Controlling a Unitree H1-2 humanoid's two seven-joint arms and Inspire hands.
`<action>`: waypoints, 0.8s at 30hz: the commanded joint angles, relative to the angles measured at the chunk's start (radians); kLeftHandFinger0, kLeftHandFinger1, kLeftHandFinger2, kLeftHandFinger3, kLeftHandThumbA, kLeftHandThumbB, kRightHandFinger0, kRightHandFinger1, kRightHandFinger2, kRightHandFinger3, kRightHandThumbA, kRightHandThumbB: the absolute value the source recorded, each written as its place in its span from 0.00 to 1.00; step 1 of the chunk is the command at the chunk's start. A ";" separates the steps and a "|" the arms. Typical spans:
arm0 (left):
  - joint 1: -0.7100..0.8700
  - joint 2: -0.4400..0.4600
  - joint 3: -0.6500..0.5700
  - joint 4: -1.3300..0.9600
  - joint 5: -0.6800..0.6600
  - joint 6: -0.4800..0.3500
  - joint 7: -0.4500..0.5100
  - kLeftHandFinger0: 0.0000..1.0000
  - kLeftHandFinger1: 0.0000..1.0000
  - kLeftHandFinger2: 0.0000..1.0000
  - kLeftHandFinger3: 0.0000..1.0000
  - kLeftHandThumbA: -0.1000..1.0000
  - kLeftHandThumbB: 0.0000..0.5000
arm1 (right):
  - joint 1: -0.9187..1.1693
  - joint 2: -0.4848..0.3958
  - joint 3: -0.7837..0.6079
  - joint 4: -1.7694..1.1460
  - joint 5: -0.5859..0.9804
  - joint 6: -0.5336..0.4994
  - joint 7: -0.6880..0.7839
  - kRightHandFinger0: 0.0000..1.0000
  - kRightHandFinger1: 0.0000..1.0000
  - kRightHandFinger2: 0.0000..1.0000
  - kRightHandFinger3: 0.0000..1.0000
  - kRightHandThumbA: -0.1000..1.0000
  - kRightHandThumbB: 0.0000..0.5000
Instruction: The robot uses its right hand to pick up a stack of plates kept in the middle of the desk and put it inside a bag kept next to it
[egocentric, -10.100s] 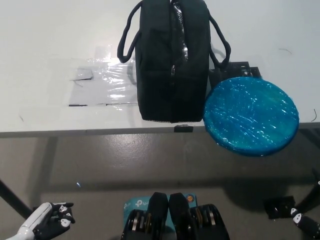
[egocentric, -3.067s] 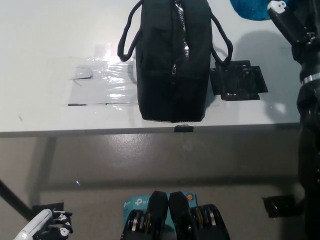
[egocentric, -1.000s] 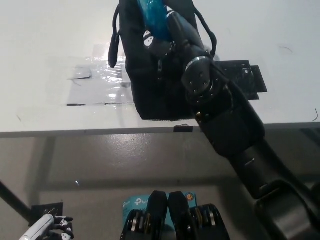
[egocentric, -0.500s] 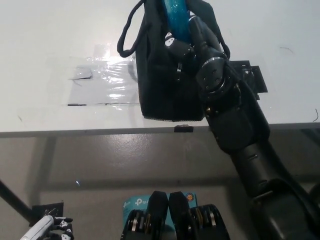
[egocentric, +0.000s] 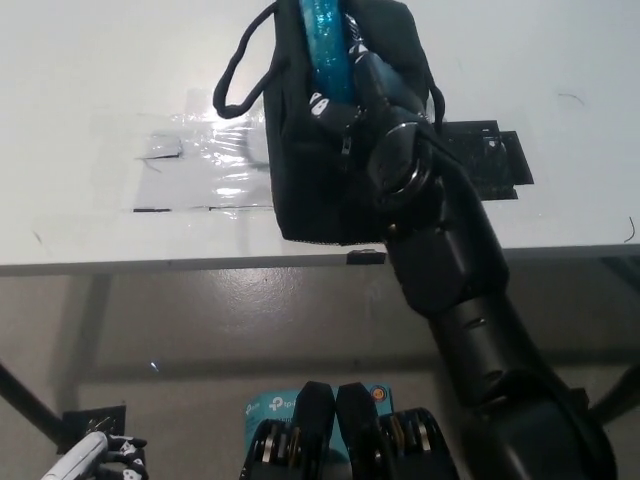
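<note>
Nearly done: the black right hand (egocentric: 345, 95) grips the blue plate stack (egocentric: 328, 45) edge-on, seemingly partway inside the open black bag (egocentric: 310, 170); release remains. White left hand (egocentric: 95, 462) rests low, grip unclear.

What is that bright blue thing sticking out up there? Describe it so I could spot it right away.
Start at the white desk and find the black bag standing near its front edge. The stack of plates stands on edge in the bag's open top, gripped by the robot's black right hand. It is the only shiny turquoise thing among black and white ones.
</note>
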 joint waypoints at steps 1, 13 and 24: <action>0.016 0.016 0.008 -0.027 -0.001 -0.018 -0.008 0.77 0.82 0.87 0.87 0.00 0.36 | -0.097 0.050 -0.022 -0.096 -0.188 -0.001 -0.001 1.00 1.00 1.00 1.00 0.60 0.77; 0.036 0.005 0.012 -0.029 -0.010 -0.007 -0.004 0.80 0.85 0.87 0.87 0.00 0.36 | -0.350 -0.024 -0.057 -0.097 -0.362 -0.001 0.127 1.00 1.00 1.00 1.00 0.93 1.00; 0.034 -0.001 0.011 -0.018 -0.005 -0.009 0.001 0.80 0.85 0.87 0.89 0.00 0.36 | -0.616 -0.074 -0.187 0.035 -0.414 -0.001 0.176 1.00 1.00 1.00 1.00 1.00 1.00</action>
